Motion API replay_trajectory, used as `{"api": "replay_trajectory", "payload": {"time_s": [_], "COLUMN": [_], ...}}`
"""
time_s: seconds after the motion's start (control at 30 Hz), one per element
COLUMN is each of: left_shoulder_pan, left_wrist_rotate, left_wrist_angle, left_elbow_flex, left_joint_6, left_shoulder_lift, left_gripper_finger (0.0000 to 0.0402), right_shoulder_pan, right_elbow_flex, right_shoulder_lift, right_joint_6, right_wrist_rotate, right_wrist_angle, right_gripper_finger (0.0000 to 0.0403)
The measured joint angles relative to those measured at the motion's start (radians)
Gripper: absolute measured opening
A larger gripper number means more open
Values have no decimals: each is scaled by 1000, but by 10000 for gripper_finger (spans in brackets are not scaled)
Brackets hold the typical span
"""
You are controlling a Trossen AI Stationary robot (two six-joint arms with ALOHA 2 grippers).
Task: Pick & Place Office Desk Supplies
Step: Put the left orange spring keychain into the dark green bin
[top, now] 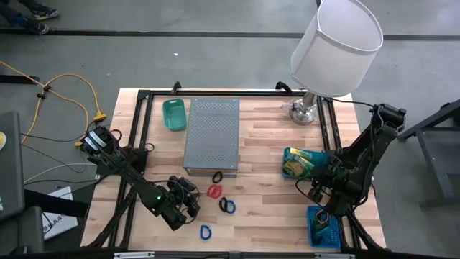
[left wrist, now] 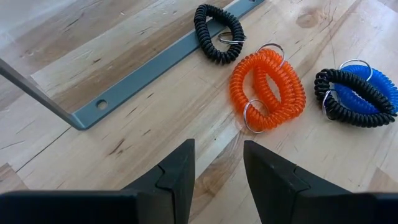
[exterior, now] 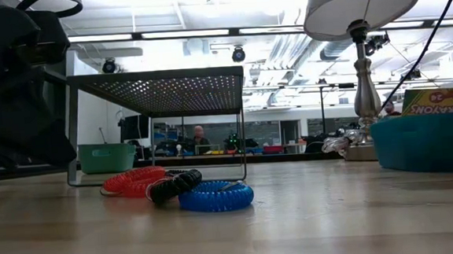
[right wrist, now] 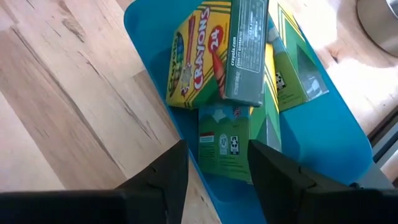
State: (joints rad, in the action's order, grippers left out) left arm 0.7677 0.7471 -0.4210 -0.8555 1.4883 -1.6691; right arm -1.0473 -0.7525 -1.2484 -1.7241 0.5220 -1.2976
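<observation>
Left pincer (left wrist: 217, 171) open, empty, low over the wooden counter (left wrist: 93, 43); orange coiled wrist band (left wrist: 268, 88) lies just ahead. Right pincer (right wrist: 216, 171) open, empty, directly above yellow-green crayon boxes (right wrist: 205, 59) in a blue plastic bin (right wrist: 329, 143).

Bright even overhead light, glaring ceiling strips in low view, soft shadows
</observation>
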Motion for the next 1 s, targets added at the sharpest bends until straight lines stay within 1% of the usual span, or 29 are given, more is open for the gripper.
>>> {"api": "replay_trajectory", "payload": {"time_s": [0.1, 0.17, 0.3, 0.4, 0.57, 0.7, 0.8, 0.9, 1.0], "left_shoulder_pan": [0, 0, 0, 0, 0, 0, 0, 0, 0], "left_wrist_rotate": [0, 0, 0, 0, -13, -13, -16, -17, -17], "left_wrist_angle": [0, 0, 0, 0, 0, 0, 0, 0, 0], "left_elbow_flex": [0, 0, 0, 0, 0, 0, 0, 0, 0], "left_joint_6": [0, 0, 0, 0, 0, 0, 0, 0, 0], "left_shoulder_lift": [0, 0, 0, 0, 0, 0, 0, 0, 0], "left_gripper_finger": [132, 132, 132, 132, 132, 132, 132, 132, 132], "right_shoulder_pan": [0, 0, 0, 0, 0, 0, 6, 28, 52], "right_elbow_flex": [0, 0, 0, -7, -61, -116, -137, -140, -140], "right_shoulder_lift": [0, 0, 0, 0, 0, 0, 0, 0, 0], "right_joint_6": [0, 0, 0, 0, 13, 152, 326, 518, 647], "right_wrist_rotate": [5, 35, 150, 215, 339, 439, 492, 490, 456], "right_wrist_angle": [3, 15, 57, 87, 127, 234, 379, 550, 673], "right_gripper_finger": [153, 153, 153, 153, 153, 153, 153, 153, 153]}}
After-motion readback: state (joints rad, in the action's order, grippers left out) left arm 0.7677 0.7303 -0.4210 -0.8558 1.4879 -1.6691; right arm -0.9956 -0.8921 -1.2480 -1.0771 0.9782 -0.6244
